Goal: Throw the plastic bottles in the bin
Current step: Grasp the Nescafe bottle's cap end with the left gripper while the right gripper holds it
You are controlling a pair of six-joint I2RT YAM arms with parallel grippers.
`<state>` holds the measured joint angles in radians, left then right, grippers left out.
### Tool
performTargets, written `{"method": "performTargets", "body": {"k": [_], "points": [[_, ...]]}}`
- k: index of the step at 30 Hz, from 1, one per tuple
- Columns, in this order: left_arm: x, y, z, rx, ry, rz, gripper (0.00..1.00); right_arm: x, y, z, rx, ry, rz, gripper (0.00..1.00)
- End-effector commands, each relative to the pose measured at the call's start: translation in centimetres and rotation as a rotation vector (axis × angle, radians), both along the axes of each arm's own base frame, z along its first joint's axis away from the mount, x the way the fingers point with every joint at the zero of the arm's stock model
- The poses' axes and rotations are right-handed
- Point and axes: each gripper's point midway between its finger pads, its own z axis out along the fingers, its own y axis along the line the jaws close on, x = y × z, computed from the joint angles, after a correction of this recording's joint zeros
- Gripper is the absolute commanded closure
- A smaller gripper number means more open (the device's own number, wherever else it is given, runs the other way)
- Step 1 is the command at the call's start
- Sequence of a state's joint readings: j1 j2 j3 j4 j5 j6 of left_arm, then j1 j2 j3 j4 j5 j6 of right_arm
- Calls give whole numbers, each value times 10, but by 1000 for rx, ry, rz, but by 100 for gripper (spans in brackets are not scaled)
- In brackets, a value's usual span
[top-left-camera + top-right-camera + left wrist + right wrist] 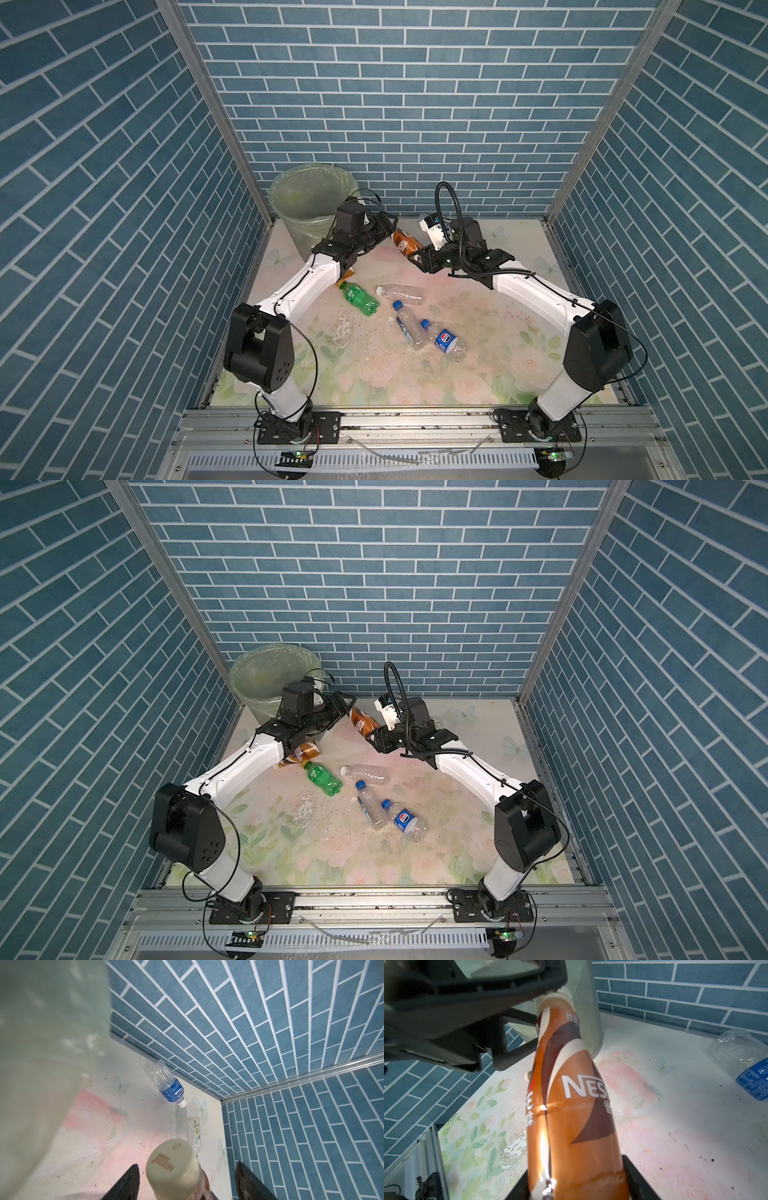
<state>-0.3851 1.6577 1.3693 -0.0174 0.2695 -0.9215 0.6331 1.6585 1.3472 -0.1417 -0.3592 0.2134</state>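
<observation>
My right gripper (576, 1167) is shut on the base of a brown-labelled plastic bottle (405, 243) and holds it off the table, cap toward the left arm. My left gripper (187, 1164) is open, its jaws on either side of the beige cap (173, 1167) with a gap on each side. The bin (311, 195), lined with a pale green bag, stands in the back left corner just behind the left gripper (388, 226). Lying on the table are a green bottle (359, 297), a clear one (401, 293), a blue-capped one (409, 328) and a blue-labelled one (446, 343).
A second brown-labelled bottle (301, 752) lies partly under the left forearm. A blue-labelled bottle (168, 1082) and a small clear one (195, 1132) lie along the back wall. Blue brick walls close in the floral table (374, 374) on three sides.
</observation>
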Motion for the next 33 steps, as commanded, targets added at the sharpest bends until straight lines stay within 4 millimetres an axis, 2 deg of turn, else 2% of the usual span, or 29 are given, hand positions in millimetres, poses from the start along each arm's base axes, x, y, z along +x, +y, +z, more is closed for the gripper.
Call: {"method": "performTargets", "body": {"k": [1, 9, 16, 22, 28, 33], "points": [[0, -11, 7, -5, -27, -33, 32, -6, 1, 14, 44, -20, 2, 50], [0, -12, 5, 1, -31, -38, 56, -4, 3, 15, 54, -21, 3, 50], [1, -13, 5, 1, -36, -42, 66, -3, 3, 15, 56, -21, 1, 50], [1, -13, 3, 10, -31, -43, 68, -3, 5, 15, 60, -17, 6, 50], [1, -14, -1, 9, -22, -46, 57, -3, 6, 21, 80, -26, 11, 50], [2, -15, -3, 7, -18, -49, 56, -2, 6, 22, 82, -24, 10, 50]]}}
